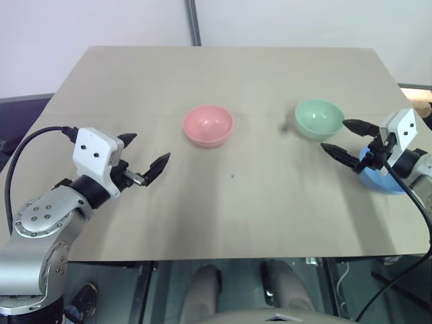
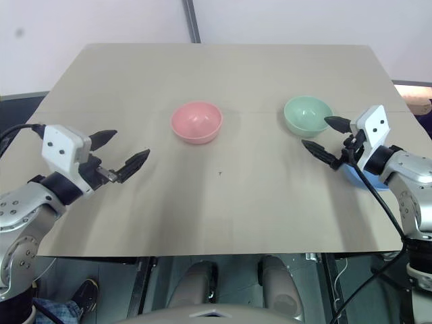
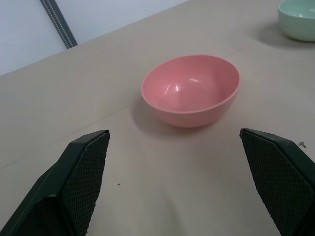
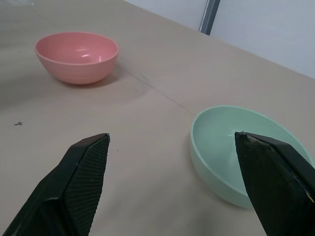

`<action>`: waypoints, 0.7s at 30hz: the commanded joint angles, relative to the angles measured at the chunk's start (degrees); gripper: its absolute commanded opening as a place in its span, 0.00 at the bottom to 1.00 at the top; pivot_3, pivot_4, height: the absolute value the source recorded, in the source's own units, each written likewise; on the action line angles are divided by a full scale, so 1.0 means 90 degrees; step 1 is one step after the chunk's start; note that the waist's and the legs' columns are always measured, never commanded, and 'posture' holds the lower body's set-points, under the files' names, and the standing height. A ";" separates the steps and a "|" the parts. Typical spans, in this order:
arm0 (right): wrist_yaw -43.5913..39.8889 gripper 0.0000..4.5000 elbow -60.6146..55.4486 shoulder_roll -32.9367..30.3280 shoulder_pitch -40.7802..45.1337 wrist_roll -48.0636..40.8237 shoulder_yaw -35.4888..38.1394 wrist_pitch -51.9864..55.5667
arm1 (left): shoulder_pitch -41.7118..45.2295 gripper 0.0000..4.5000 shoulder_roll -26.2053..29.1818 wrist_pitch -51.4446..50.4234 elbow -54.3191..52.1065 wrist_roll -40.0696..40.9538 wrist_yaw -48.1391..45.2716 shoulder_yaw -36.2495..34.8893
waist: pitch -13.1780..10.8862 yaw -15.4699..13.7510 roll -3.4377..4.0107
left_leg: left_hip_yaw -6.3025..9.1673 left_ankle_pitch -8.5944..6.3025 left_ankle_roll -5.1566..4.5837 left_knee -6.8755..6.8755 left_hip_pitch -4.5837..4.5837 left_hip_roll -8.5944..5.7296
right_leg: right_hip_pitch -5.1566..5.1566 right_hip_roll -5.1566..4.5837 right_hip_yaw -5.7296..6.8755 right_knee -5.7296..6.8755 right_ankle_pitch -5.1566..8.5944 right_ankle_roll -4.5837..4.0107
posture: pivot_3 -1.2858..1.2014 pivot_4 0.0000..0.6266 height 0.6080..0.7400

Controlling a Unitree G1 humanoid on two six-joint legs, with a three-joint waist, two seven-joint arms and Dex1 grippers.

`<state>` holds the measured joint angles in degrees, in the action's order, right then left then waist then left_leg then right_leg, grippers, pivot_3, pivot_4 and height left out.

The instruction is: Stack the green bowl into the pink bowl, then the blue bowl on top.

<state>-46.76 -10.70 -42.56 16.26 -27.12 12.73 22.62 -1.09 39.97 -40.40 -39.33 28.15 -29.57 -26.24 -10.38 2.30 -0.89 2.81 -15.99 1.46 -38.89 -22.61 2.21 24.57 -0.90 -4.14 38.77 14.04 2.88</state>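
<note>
Three bowls are counted on the table [image 1: 135, 88], one of each colour, all upright and none stacked. The green bowl [image 1: 318, 119] is set toward the right edge, about midway between the far and near edges. The pink bowl [image 1: 208, 125] is set near the middle of the table, well apart from the green bowl on its right. The blue bowl [image 1: 378, 177] is placed close to the right edge, nearer than the green bowl, and is largely covered by the right arm.

Two grippers are seen, both held above the table. The right gripper [image 1: 343, 140] is held just beside the green bowl, on its near right side, with its two fingers spread wide and nothing between them; in the right wrist view the green bowl lies partly behind one finger [image 4: 275, 182]. The left gripper [image 1: 143, 154] is held over the left part of the table, well apart from the pink bowl, fingers likewise spread wide and empty.
</note>
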 commanded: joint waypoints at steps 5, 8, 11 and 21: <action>0.0071 0.98 -0.0450 -0.0047 0.0005 -0.0154 0.0193 0.0136 | 0.0003 1.00 0.0095 0.0249 -0.0208 0.0071 -0.0097 -0.0120 | 0.0000 0.0000 0.0000 | 0.0000 0.0000 0.0000 0.0000 0.0000 0.0000 | 0.0000 0.0000 0.0000 0.0000 0.0000 0.0000 | 0.52 0.24 1.00; 0.0102 0.98 -0.0500 -0.0036 -0.0006 -0.0164 0.0189 0.0169 | -0.0001 1.00 0.0099 0.0274 -0.0207 0.0078 -0.0124 -0.0081 | 0.0000 0.0000 0.0000 | 0.0000 0.0000 0.0000 0.0000 0.0000 0.0000 | 0.0000 0.0000 0.0000 0.0000 0.0000 0.0000 | 0.52 0.24 1.00; 0.0115 0.98 -0.0518 -0.0030 -0.0039 -0.0188 0.0205 0.0187 | -0.0020 1.00 0.0135 0.0293 -0.0209 0.0038 -0.0156 -0.0028 | 0.0000 0.0000 0.0000 | 0.0000 0.0000 0.0000 0.0000 0.0000 0.0000 | 0.0000 0.0000 0.0000 0.0000 0.0000 0.0000 | 0.52 0.24 1.00; 0.0118 0.98 -0.0535 -0.0007 -0.0123 -0.0154 0.0207 0.0083 | 0.0074 1.00 0.0171 0.0340 -0.0082 0.0026 -0.0209 0.0018 | 0.0000 0.0000 0.0000 | 0.0000 0.0000 0.0000 -0.0001 0.0000 0.0000 | 0.0000 0.0000 0.0000 0.0002 0.0000 0.0000 | 0.52 0.24 1.00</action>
<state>-45.71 -13.17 -42.50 15.40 -27.99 12.75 24.62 -0.76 40.64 -38.87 -39.31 28.46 -31.07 -26.14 -10.38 2.30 -0.89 2.81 -15.99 1.47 -38.90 -22.61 2.21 24.57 -0.90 -4.14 38.79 14.04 2.88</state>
